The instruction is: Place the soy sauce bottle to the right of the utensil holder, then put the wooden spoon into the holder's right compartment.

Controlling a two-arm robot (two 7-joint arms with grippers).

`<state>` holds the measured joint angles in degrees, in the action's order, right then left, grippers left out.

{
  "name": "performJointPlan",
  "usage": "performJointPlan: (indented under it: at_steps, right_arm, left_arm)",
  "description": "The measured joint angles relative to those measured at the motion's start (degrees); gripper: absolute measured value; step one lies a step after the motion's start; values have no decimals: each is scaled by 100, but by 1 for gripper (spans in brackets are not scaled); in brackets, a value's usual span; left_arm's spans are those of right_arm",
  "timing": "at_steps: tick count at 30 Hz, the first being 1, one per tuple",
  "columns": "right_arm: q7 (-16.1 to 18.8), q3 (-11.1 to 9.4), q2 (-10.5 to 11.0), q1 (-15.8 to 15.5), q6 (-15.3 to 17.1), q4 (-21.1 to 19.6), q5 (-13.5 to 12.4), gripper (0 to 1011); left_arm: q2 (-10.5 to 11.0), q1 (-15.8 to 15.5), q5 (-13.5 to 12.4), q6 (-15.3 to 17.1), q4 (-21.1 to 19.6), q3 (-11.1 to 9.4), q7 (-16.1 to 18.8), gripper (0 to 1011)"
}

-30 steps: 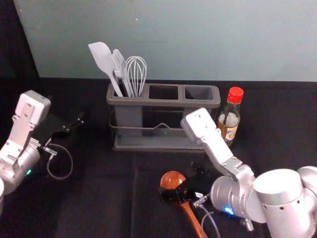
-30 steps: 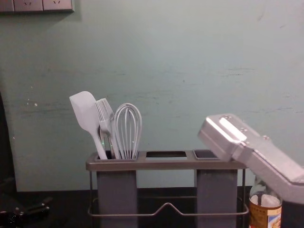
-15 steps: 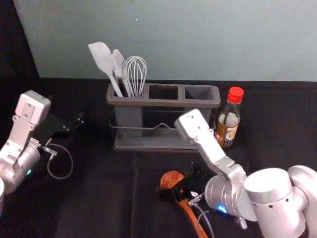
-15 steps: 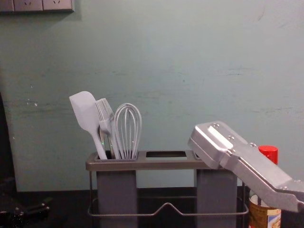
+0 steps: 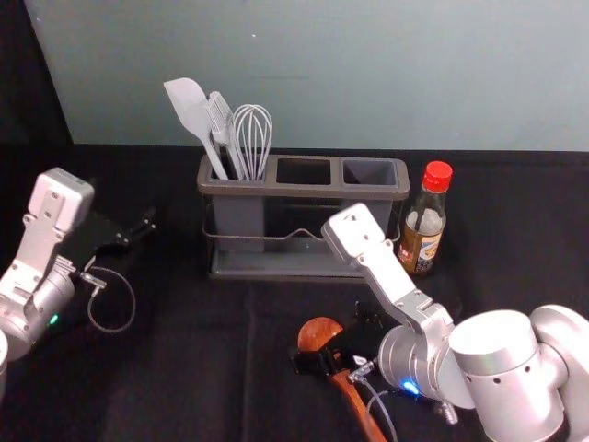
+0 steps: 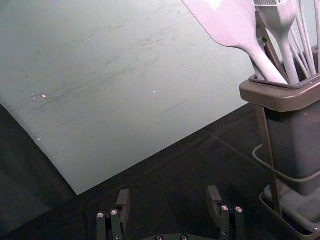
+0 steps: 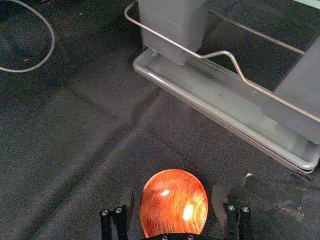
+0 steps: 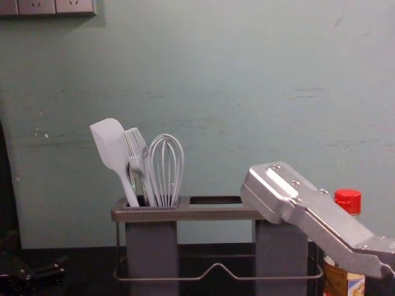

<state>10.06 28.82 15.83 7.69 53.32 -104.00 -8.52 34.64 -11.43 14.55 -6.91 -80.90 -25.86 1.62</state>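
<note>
Since a second ago, the right arm (image 5: 448, 354) has shifted a little leftward and its upper part stands farther from the soy sauce bottle (image 5: 423, 235); bottle, holder and spoon lie as before. On a clock face laid on the table around the utensil holder (image 5: 304, 191), twelve toward the wall:

At nine o'clock is the left gripper (image 5: 149, 224), fingers spread, nothing between them. At the centre, the holder's left compartment holds a spatula (image 5: 190, 109), a brush (image 5: 221, 120) and a whisk (image 5: 253, 133), their heads up. At six o'clock the wooden spoon (image 5: 319, 333) lies on the dark cloth (image 5: 198, 368), handle running toward five. The right gripper (image 5: 339, 344) is there too, open, its fingers on either side of the bowl without clamping it. At three o'clock the bottle stands upright, red-capped, just beside the holder.
</note>
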Motion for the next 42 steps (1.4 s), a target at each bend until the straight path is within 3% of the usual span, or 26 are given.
performJointPlan:
  at_steps: [33,42]
  right_arm:
    - [312,-38,-118,38,126,127,424,1002]
    - [440,29,-148,160,342,177,558,1002]
  left_arm:
    - [0,0,0,0,0,0,0,1005]
    - [0,0,0,0,0,0,0,1005]
